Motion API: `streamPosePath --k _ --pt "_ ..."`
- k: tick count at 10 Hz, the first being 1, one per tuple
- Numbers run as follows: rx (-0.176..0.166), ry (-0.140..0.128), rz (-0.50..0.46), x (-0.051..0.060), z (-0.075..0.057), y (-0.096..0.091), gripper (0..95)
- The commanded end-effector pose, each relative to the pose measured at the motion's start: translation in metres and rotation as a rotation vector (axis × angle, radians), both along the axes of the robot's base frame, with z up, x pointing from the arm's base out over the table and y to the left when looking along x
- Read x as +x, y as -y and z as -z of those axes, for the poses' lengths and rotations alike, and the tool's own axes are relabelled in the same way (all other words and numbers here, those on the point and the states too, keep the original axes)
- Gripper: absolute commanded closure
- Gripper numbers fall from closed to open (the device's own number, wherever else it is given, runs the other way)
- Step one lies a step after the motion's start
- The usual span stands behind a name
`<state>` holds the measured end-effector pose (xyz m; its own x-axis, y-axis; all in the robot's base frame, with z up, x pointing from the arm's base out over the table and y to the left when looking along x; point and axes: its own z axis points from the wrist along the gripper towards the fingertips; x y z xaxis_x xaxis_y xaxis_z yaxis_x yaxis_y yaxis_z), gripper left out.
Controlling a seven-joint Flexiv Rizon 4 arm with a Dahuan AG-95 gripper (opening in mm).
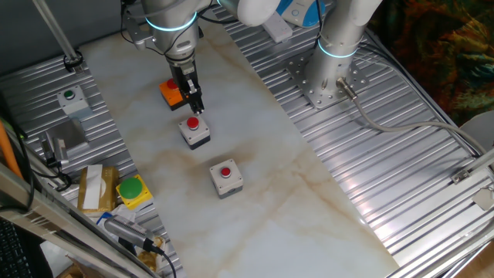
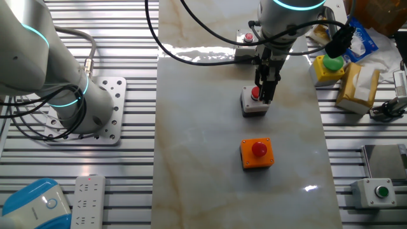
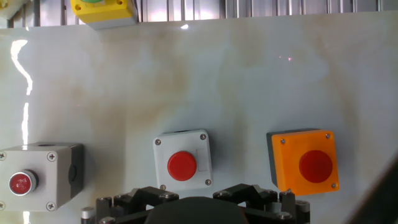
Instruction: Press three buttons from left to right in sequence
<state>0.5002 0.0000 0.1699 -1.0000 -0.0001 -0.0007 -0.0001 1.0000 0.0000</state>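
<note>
Three boxes with red caps lie in a row on the marble top. The orange box [image 1: 168, 93] [image 2: 257, 153] [image 3: 305, 165] is at one end. A light grey box [image 1: 194, 130] [image 2: 252, 102] [image 3: 182, 163] is in the middle. A second grey box [image 1: 226, 177] [image 2: 245, 39] [image 3: 37, 177] is at the other end. My gripper [image 1: 197, 110] [image 2: 266, 98] points down right over the middle box's red cap. Its fingers form one narrow dark bar with no gap between them. The tip does not touch the cap. The hand view shows only the finger bases.
A green button on a yellow box [image 1: 133, 190] [image 2: 330, 67] [image 3: 102, 9] stands off the marble slab. A grey box with a small green button [image 1: 72, 98] [image 2: 375, 191] sits on the ribbed metal. A second arm's base [image 1: 333, 73] [image 2: 73, 105] stands beside the slab.
</note>
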Motion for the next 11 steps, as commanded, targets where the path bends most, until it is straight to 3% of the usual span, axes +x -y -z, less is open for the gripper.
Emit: streamPosePath --k 1,2,3,9,10,11 --pt "-0.090 -0.075 0.167 0.000 0.000 0.000 95.0" --pt "-0.039 -0.078 0.195 0.000 0.000 0.000 95.0" --pt "-0.029 -0.079 0.201 0.000 0.000 0.000 95.0" --pt "-0.041 -0.084 0.167 -0.002 -0.004 0.009 95.0" --pt "-0.039 -0.084 0.148 -0.007 -0.008 0.029 95.0" --pt "-0.035 -0.084 0.141 -0.009 -0.010 0.036 95.0"
